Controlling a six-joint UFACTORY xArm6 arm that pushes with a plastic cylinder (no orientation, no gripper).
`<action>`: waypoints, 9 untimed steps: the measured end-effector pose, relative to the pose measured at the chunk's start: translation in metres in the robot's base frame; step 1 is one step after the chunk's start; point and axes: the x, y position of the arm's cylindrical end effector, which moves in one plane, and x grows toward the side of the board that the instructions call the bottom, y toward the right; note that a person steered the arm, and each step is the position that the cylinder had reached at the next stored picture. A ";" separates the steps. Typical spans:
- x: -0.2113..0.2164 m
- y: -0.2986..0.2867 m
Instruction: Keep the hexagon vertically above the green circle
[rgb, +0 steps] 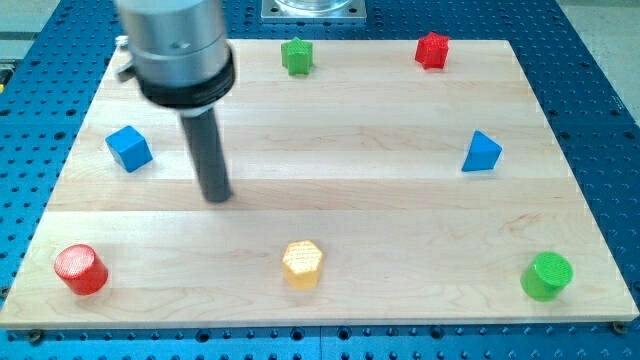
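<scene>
The yellow hexagon (302, 264) lies near the view's bottom, at the middle of the wooden board (330, 130). The green circle (547, 275) stands at the view's bottom right, far to the right of the hexagon and at about the same height. My tip (217, 196) rests on the board up and to the left of the hexagon, apart from it. It is to the right of the blue cube (129, 148).
A red circle (80, 268) stands at the bottom left. A green block (297, 55) and a red block (432, 49) sit along the top edge. A blue triangle (482, 152) lies at the right. A blue perforated table (600, 100) surrounds the board.
</scene>
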 end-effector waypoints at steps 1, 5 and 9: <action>0.069 0.021; 0.112 0.142; 0.059 0.231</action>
